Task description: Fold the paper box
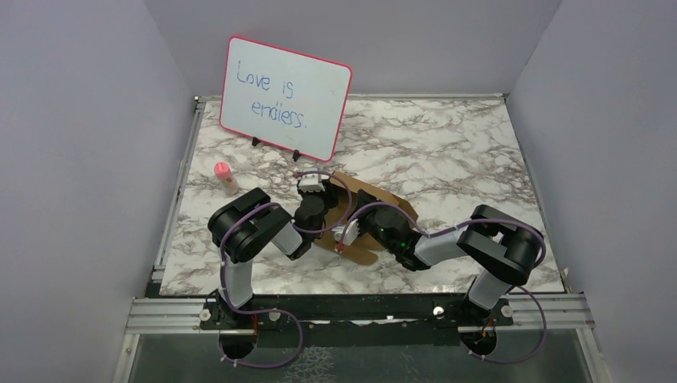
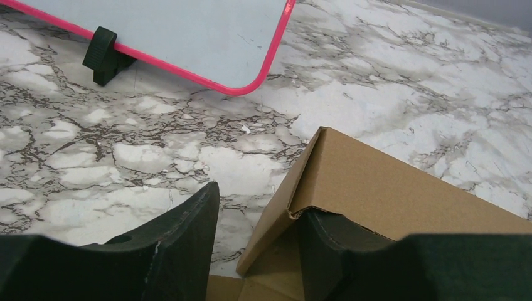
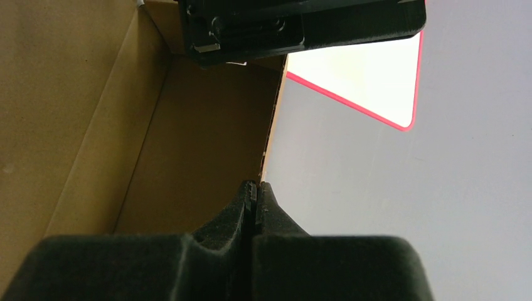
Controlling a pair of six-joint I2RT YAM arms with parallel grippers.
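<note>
Brown cardboard, mid-table: from above, the paper box (image 1: pixel 399 209) sits half-formed on the marble table (image 1: pixel 479 152), in front of the pink-framed whiteboard (image 1: pixel 286 97). The left gripper (image 1: pixel 313 185) and right gripper (image 1: pixel 349 235) are both at it. Left wrist now: jaws half apart, straddling a box wall (outer finger (image 2: pixel 182 238) clear of the cardboard). Right wrist: fingertips (image 3: pixel 244 207) squeezed together on a wall's edge.
</note>
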